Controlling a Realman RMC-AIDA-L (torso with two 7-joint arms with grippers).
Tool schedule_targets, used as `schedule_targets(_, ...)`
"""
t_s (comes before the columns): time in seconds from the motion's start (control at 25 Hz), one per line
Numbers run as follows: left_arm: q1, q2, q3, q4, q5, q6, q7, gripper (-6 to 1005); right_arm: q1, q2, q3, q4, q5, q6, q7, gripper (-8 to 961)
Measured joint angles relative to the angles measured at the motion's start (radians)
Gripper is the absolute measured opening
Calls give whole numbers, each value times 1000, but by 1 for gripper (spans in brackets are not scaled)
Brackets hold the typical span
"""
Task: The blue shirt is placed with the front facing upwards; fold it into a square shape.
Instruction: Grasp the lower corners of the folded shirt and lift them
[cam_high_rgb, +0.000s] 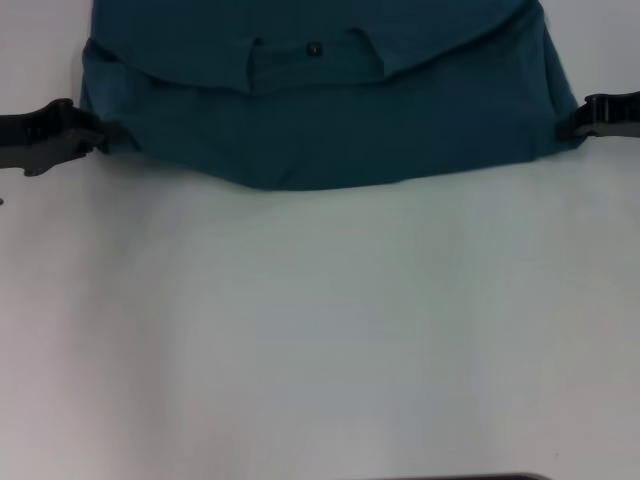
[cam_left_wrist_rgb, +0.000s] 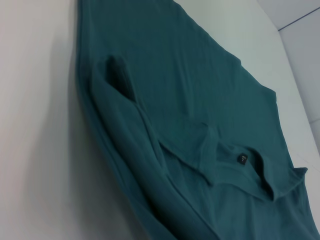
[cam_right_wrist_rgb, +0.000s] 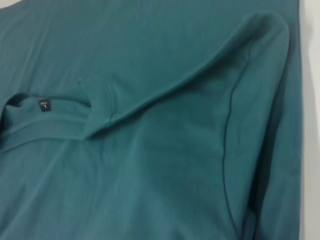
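Left black gripper (cam_high_rgb: 100, 133) pinched on one side edge of the single dark teal-blue cotton shirt (cam_high_rgb: 330, 140); right black gripper (cam_high_rgb: 572, 122) closing on the opposite edge. Shirt spread across the far part of the white table (cam_high_rgb: 320, 330). Small dark neck label (cam_right_wrist_rgb: 45, 105) legible only in wrist views.

There is one blue shirt (cam_high_rgb: 330, 140) on one white counter (cam_high_rgb: 320, 330). The shirt carries one small dark neck label (cam_high_rgb: 315, 49) at its collar. Two grippers are in view: one left gripper (cam_high_rgb: 98, 132) at one side edge of the shirt and one right gripper (cam_high_rgb: 580, 120) at the other.
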Motion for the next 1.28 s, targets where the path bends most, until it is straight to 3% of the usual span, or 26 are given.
schedule_targets(0.24, 5, 22, 8, -2, 8, 54, 9, 44, -6, -39, 0, -26, 0, -113, 2, 153)
schedule_targets(0.32, 9, 34, 13, -1, 10, 94, 20, 44, -15, -44, 0, -60, -6, -165, 8, 32)
schedule_targets(0.44, 20, 49, 13, -3, 10, 167, 36, 44, -24, -44, -1, -113, -43, -245, 26, 32)
schedule_targets(0.68, 46, 64, 14, -32, 44, 314, 49, 44, -27, -22, -2, -174, -148, -397, 32, 31)
schedule_targets(1.0, 92, 54, 11, -81, 132, 544, 76, 44, -58, 19, -29, -257, -243, -593, 12, 31)
schedule_targets(1.28, 143, 46, 11, -73, 182, 604, 113, 44, -104, 34, -52, -258, -265, -682, 1, 31)
